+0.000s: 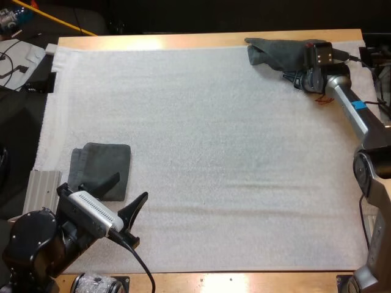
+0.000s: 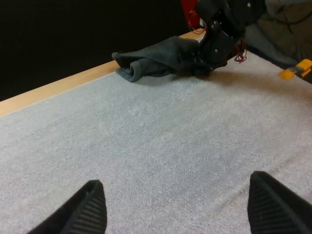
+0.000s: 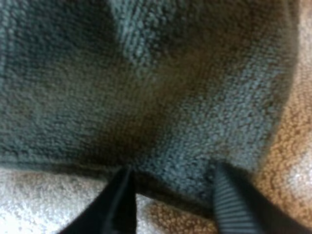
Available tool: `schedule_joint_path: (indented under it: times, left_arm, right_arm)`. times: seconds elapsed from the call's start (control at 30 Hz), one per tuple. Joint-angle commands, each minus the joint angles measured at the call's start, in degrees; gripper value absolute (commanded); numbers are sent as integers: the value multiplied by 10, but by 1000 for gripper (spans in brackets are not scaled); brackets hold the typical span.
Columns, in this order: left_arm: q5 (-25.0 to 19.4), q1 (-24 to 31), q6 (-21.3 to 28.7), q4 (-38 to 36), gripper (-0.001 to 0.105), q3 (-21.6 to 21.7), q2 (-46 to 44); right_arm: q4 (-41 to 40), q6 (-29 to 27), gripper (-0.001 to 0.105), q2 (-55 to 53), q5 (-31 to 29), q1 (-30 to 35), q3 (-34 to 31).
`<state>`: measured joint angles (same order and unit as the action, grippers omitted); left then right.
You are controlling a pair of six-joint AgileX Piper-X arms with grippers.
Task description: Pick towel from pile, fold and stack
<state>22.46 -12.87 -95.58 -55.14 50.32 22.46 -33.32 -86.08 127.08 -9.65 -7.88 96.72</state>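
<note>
A crumpled dark grey-green towel (image 1: 275, 52) lies at the mat's far right corner. My right gripper (image 1: 303, 73) is down at its near edge. In the right wrist view the gripper (image 3: 173, 171) has its fingers apart, with the towel's (image 3: 161, 87) hem lying between the tips; they do not press on it. A folded towel stack (image 1: 101, 171) sits near the mat's left front. My left gripper (image 1: 131, 186) hovers just right of that stack, open and holding nothing. In the left wrist view it (image 2: 178, 191) is over bare mat, with the crumpled towel (image 2: 156, 58) and the right gripper (image 2: 214, 46) far ahead.
The white mat (image 1: 214, 159) stretches wide between the two towels. A ribbed metal block (image 1: 40, 189) lies off the mat's left edge beside the stack. Loose items and cables sit beyond the table's far left corner.
</note>
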Motion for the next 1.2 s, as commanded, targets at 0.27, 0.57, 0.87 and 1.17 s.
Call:
schedule_joint_path:
  times: [0.27, 0.57, 0.87, 1.17]
  left_arm:
    - [6, -3, -7, 3, 59, 4, 4]
    - [2, -2, -5, 7, 59, 5, 3]
    - [3, -3, -5, 9, 59, 4, 6]
    - [3, -2, -6, 7, 59, 4, 3]
  right_arm:
    - [-38, -37, 0, -24, 21, -2, 6]
    - [-34, -74, 0, -57, -16, -4, 7]
    - [-44, -43, 27, -62, -9, -2, 7]
    - [-39, -21, 63, -32, 5, 4, 6]
